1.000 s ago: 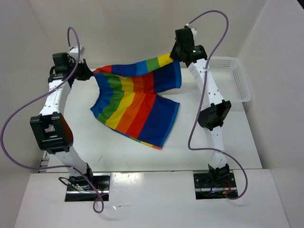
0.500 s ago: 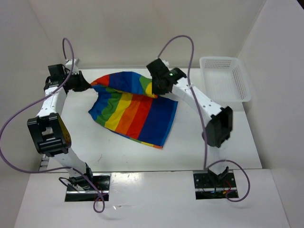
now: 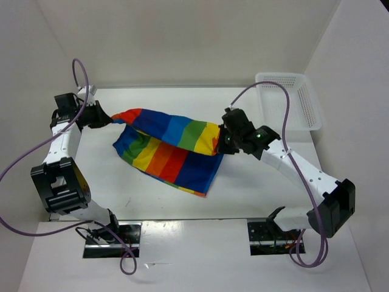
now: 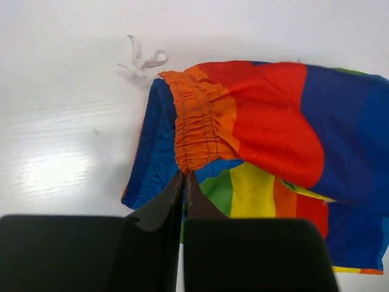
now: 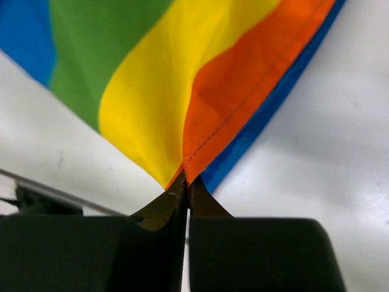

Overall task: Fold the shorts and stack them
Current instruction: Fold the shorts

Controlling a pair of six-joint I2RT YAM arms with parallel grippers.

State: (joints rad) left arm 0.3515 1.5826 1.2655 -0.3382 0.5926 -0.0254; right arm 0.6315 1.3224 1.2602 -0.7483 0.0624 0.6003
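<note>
Top view: the shorts [image 3: 173, 149] lie mid-frame on the tabletop [image 3: 152, 198], their upper layer drawn across as a striped band. The left jaws pinch its red end at upper left, the right jaws its yellow-orange end at centre right. A white basket [image 3: 285, 100] sits at upper right.

Left wrist view: the jaws are pressed together on the shorts' [image 4: 261, 134] orange gathered waistband.

Right wrist view: the jaws pinch the orange hem corner of the shorts [image 5: 182, 79].

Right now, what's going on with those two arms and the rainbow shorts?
Both arms are mid-fold on the shorts. The left gripper is shut on the gathered waistband, and the right gripper is shut on a hemmed corner at the other end. The held layer stretches between them over the rest, which lies on the table. A white basket stands far right.
</note>
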